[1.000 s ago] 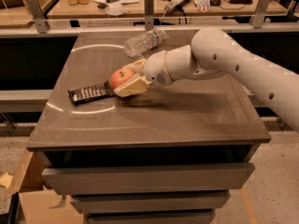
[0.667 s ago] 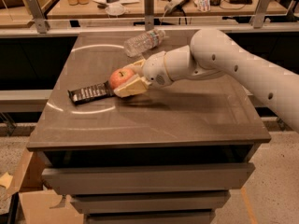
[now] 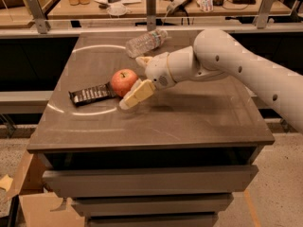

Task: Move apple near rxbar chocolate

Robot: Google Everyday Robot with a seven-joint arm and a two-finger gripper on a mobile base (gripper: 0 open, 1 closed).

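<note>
The red-orange apple point(image 3: 124, 82) rests on the dark table top point(image 3: 189, 122), left of centre. Its left side touches or nearly touches the right end of the rxbar chocolate point(image 3: 92, 94), a flat dark bar lying to its left. My gripper point(image 3: 130, 82) reaches in from the right and is open. Its pale near finger point(image 3: 136, 95) lies in front of the apple, and its far finger point(image 3: 142, 60) is behind it. The apple sits between the fingertips, with a visible gap on the far finger's side.
A clear plastic water bottle point(image 3: 146, 42) lies on its side at the back of the table, just behind the gripper. A cluttered workbench point(image 3: 142, 4) with metal posts runs behind the table. Drawers point(image 3: 147, 178) sit under the table's front edge.
The gripper's fingers have spread apart from the apple and let it go. The apple now sits on the table beside the bar.
</note>
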